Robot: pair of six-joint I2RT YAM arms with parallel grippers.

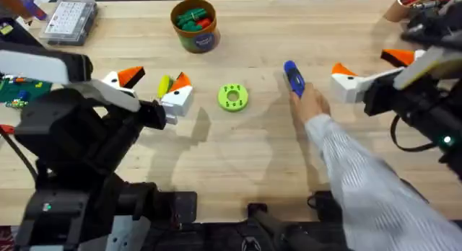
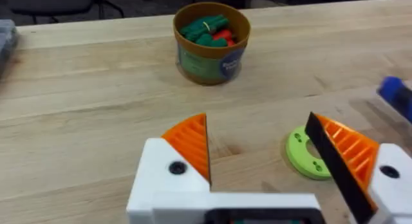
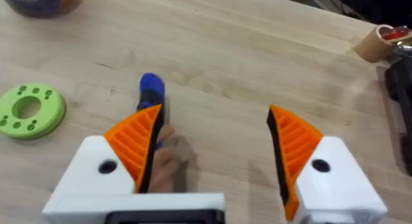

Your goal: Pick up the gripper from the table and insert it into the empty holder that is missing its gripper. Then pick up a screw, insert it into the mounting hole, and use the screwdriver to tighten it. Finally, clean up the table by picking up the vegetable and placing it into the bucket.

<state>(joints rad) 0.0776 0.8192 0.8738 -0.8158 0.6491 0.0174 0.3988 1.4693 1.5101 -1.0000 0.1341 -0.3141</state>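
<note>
a person's hand (image 1: 312, 104) holds the blue screwdriver (image 1: 293, 78) just right of centre over the wooden worktop (image 1: 253, 150) in the overhead view, a pale striped sleeve (image 1: 368, 186) running down to the lower right of the frame. the screwdriver is held off the worktop, its blue end pointing toward the top of the frame.

the left hand (image 1: 154, 89) sits at centre left, its white-and-orange fingers spread open with nothing between them. the vegetable (image 1: 164, 84), yellow with a green part, lies on the worktop between those two fingers. in the left wrist view the same hand (image 2: 261, 143) gapes over bare wood, with the lime-green ring disc (image 2: 308, 153) just behind one fingertip.

the right hand (image 1: 372, 65) hangs at the upper right of the overhead view, fingers also apart and empty. its wrist view (image 3: 215, 130) shows the screwdriver (image 3: 152, 90) and the person's fingers (image 3: 168, 161) behind one orange pad.

the ring disc (image 1: 232, 97) lies flat at the middle of the worktop, apart from both hands. the bucket (image 1: 195, 24) stands upright at top centre, holding green and red pieces. a clear compartment box (image 1: 69, 21) sits at the upper left corner.
</note>
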